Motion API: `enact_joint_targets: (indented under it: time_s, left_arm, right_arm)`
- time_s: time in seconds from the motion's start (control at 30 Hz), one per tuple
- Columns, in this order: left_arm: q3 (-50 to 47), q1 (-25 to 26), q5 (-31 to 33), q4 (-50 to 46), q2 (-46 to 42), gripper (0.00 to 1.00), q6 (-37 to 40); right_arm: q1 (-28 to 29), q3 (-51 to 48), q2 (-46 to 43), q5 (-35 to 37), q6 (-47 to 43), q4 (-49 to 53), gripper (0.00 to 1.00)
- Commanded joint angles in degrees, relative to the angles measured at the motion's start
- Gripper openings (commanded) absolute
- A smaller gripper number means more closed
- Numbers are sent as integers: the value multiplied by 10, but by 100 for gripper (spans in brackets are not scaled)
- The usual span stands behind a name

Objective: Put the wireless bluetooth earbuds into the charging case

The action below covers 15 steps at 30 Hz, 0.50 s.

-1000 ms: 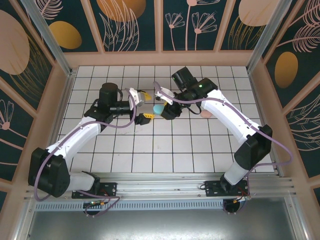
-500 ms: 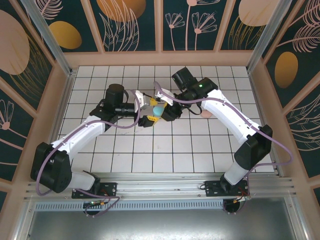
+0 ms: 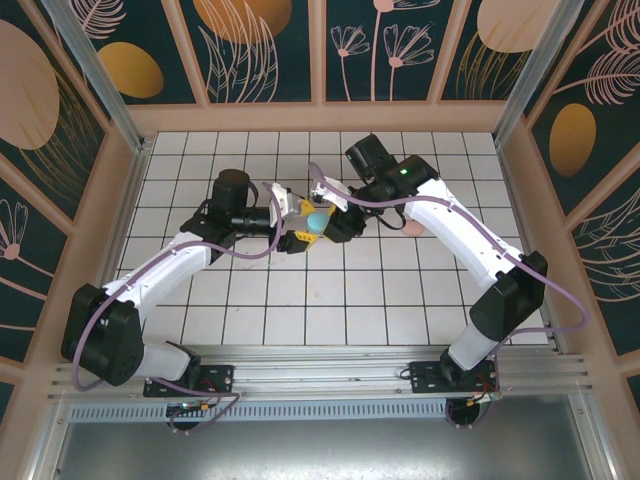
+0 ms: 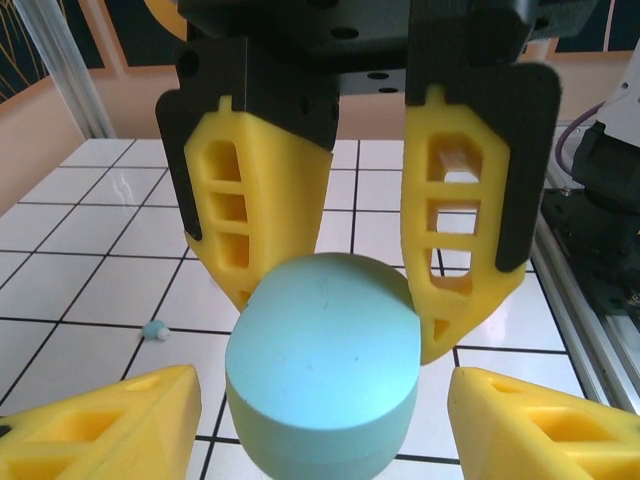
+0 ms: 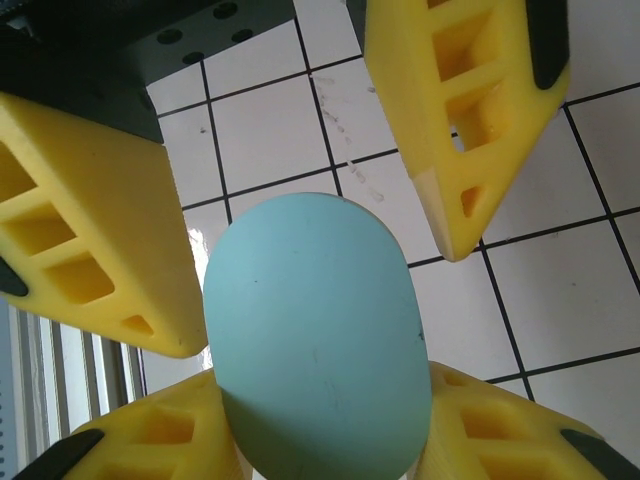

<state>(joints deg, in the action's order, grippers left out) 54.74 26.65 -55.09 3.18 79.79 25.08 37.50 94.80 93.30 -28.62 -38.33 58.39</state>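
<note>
From above, the two arms meet over the white-tiled table (image 3: 250, 300), a little toward its far edge and about midway between its left and right edges. The left gripper (image 3: 298, 222) and the right gripper (image 3: 328, 215) face each other, with the charging case (image 3: 316, 221), a smooth light-teal egg shape, between them. A pale pink oval case (image 3: 413, 228) lies on the tiles just beside the right arm, nearer the right edge. In the left wrist view the case shows a flat, matte oval face and a rounded wall. The right gripper's ribbed yellow plastic fingers (image 4: 455, 230) come down from above and clamp it from both sides. The left gripper's own yellow fingertips (image 4: 110, 425) stand spread on either side of the case with a gap at each, and this gripper is still closing. One of the wireless bluetooth earbuds (image 4: 155, 328), a tiny teal bud, lies on a glossy tile off to the left, well apart from the case. In the right wrist view the right gripper's fingers (image 5: 170, 430) press the lower flanks of the teal shell, while the left gripper's hollow-celled fingers (image 5: 90, 230) bracket its upper end. The tiles below show dark grout lines and faint scuffs.
</note>
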Motion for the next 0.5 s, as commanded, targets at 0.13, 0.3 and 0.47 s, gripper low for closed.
enact_joint_targets:
  time_s: [0.13,0.3,0.47]
  left_arm:
    - [-2,2,-17,1,1,61,16]
    - [2,2,-23,2,5,55,13]
    - [-2,2,-23,2,6,55,13]
  right_arm:
    - [-2,20,-21,-20,-17,28,28]
    - [-2,23,-21,-26,-16,28,28]
    - [-1,25,-23,-32,-17,23,28]
